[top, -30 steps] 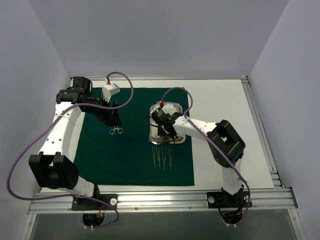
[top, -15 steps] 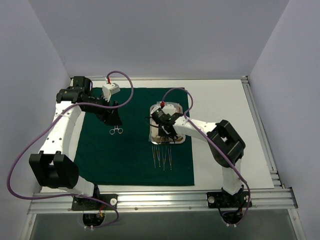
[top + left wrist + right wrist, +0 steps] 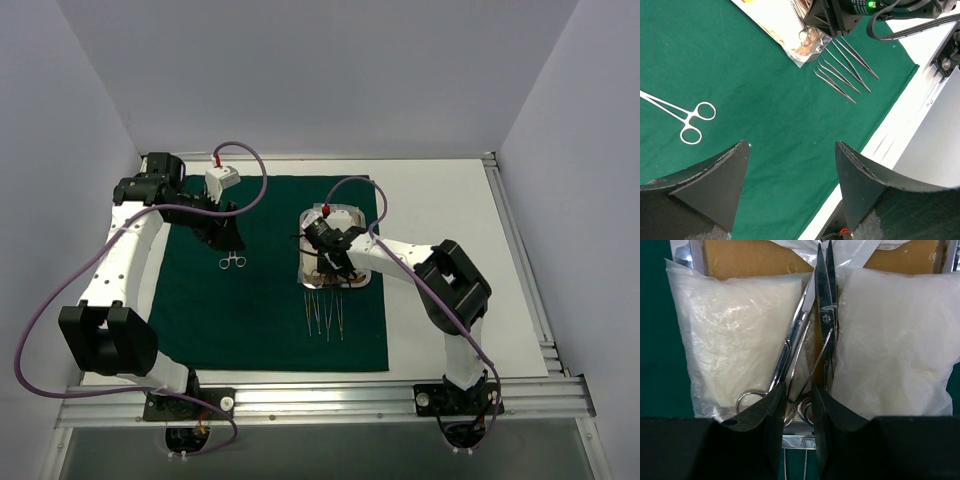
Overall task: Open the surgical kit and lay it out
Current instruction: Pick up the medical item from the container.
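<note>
Dark green cloth drape (image 3: 260, 290): spread flat on the white table (image 3: 440, 200), covering its left and middle part. All the items listed below lie on it.

Rectangular steel tray (image 3: 352, 210): stands on the far right part of the drape, its long side running away from the arm bases. It holds two clear packets of white gauze side by side, one on the left (image 3: 735, 340) and one on the right (image 3: 895, 340). Silver ring-handled instruments (image 3: 826, 310) lie lengthwise in the gap between the packets. Their rings are at the near rim and their tips point to the far end, and they partly overlap one another.

Thin steel tweezers (image 3: 325, 315): several, laid in a close, roughly parallel row on the drape. They sit just on the near side of the tray and do not touch it.

Silver ring-handled clamp (image 3: 233, 262): one, lying flat and alone on the left part of the drape, well apart from the tray.

Left fingers (image 3: 735, 160): spread wide with nothing between them, hanging above the drape. They are near the single clamp and clear of it.

Right fingers (image 3: 775, 405): over the near end of the tray, set narrowly apart. They straddle the ring-handle end of the instruments between the packets, and a thin shank and part of a ring show in the gap. Whether they pinch the metal cannot be told.
</note>
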`<state>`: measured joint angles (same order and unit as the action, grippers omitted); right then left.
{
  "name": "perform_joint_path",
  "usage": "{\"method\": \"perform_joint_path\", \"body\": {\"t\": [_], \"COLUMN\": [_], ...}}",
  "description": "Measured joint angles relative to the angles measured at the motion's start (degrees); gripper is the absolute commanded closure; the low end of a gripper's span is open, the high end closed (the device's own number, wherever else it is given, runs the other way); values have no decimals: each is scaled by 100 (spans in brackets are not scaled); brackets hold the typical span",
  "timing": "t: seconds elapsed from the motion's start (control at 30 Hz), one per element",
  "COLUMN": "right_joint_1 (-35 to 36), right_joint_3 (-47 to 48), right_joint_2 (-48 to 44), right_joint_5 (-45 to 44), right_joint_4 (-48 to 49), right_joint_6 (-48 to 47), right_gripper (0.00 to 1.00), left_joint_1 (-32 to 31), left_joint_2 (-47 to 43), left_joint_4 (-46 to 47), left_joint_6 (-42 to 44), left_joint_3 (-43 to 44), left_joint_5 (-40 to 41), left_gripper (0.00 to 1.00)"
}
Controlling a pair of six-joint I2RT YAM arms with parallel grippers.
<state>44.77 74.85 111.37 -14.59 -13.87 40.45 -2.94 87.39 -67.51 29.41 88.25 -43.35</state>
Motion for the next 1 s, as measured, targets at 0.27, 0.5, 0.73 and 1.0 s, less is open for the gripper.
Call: {"method": "perform_joint_path", "body": {"t": [0.27, 0.5, 0.73, 1.0], "right_joint_1": [-61, -81, -42, -11], "right_joint_3": [-81, -70, -66, -66], "right_joint_2": [0, 0, -107, -610], "right_joint_5": [57, 90, 90, 149], "right_joint_4": [70, 79, 24, 4], "right_joint_6": [0, -17, -15, -273], "right_gripper": [88, 99, 100, 100], "left_joint_1": [0, 0, 0, 0], "left_joint_2": [24, 37, 39, 39], "left_joint_4": [-70, -83, -92, -109], "left_joint_6": [2, 4, 2, 0], "left_joint_3": [72, 125, 140, 205], "left_joint_5": [-42, -66, -68, -151], "left_gripper": [21, 21, 21, 22]}}
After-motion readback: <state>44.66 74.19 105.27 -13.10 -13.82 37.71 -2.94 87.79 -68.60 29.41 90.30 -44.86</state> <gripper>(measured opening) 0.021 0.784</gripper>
